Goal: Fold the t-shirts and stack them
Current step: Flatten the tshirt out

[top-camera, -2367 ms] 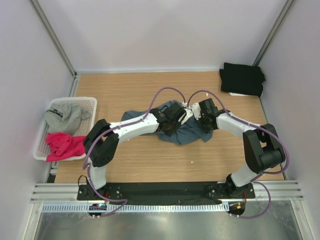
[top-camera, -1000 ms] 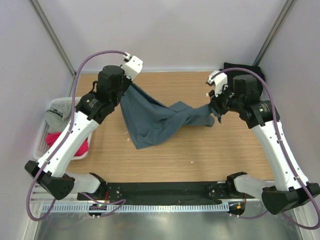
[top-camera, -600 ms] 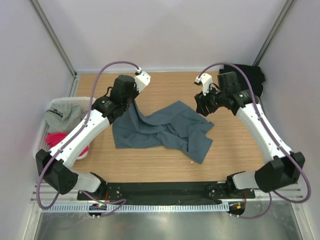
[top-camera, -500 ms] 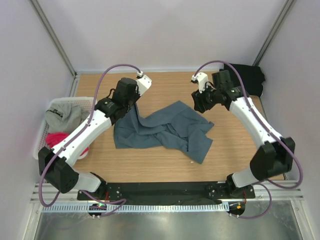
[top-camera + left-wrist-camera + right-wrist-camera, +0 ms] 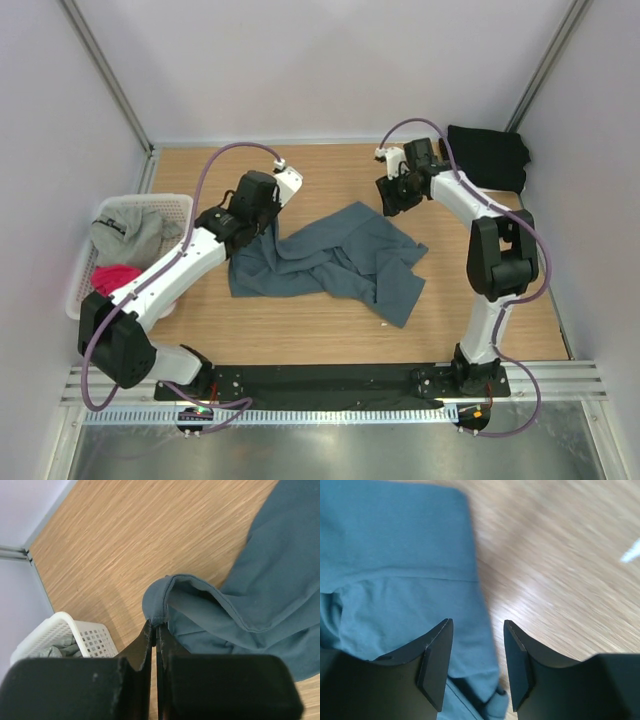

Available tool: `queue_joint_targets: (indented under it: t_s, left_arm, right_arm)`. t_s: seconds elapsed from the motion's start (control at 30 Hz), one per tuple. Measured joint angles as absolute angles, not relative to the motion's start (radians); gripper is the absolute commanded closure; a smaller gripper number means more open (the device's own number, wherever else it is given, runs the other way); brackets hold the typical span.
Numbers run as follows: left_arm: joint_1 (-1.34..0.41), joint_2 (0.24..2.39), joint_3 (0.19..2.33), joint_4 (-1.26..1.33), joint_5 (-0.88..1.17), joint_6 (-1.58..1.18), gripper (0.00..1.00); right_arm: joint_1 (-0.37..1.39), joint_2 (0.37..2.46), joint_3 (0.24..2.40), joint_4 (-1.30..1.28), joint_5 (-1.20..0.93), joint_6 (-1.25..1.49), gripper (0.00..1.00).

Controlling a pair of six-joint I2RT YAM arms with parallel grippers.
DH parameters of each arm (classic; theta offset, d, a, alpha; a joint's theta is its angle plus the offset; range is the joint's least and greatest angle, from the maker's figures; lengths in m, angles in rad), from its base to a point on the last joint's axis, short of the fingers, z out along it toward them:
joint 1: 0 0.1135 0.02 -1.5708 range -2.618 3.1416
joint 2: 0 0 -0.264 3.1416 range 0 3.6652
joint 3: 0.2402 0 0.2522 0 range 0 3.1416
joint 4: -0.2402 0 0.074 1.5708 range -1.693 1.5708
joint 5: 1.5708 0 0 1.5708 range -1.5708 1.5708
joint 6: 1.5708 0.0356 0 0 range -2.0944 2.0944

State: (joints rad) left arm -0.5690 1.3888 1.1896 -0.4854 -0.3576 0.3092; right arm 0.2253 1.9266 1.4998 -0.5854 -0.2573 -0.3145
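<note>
Sitting at the left edge of the desk (image 5: 300,330), a white basket (image 5: 160,198) holds the light grey t-shirt (image 5: 125,238) and the pink t-shirt (image 5: 115,277) — just right of it the left pincer (image 5: 155,630) is pressed together on a hem fold of the slate blue t-shirt (image 5: 340,255), which lies crumpled across the desk's middle. Over that shirt's far right edge the right pincer (image 5: 476,626) hangs spread, holding nothing — and the black t-shirt (image 5: 487,157) lies in the far right corner.

Central t-shirt (image 5: 340,255) lying mid-tabletop (image 5: 330,330), left pincer (image 5: 257,222) on its far left corner, right pincer (image 5: 392,200) just above its far right edge, corner t-shirt (image 5: 487,157) far right, basket (image 5: 178,203) at the left edge holding rear t-shirt (image 5: 125,235) and front t-shirt (image 5: 115,278).
</note>
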Motion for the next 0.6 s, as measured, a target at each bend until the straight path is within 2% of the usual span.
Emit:
queue_joint_targets:
  t_s: [0.33, 0.6]
  left_arm:
    - [-0.569, 1.348, 1.175, -0.468, -0.347, 0.290, 1.00]
    - [-0.569, 1.348, 1.175, -0.467, -0.328, 0.269, 1.00]
  right_arm:
    - [0.049, 1.711, 1.396, -0.665, -0.242, -0.278, 0.46]
    - [0.057, 1.787, 1.343, -0.705, -0.324, -0.309, 0.46]
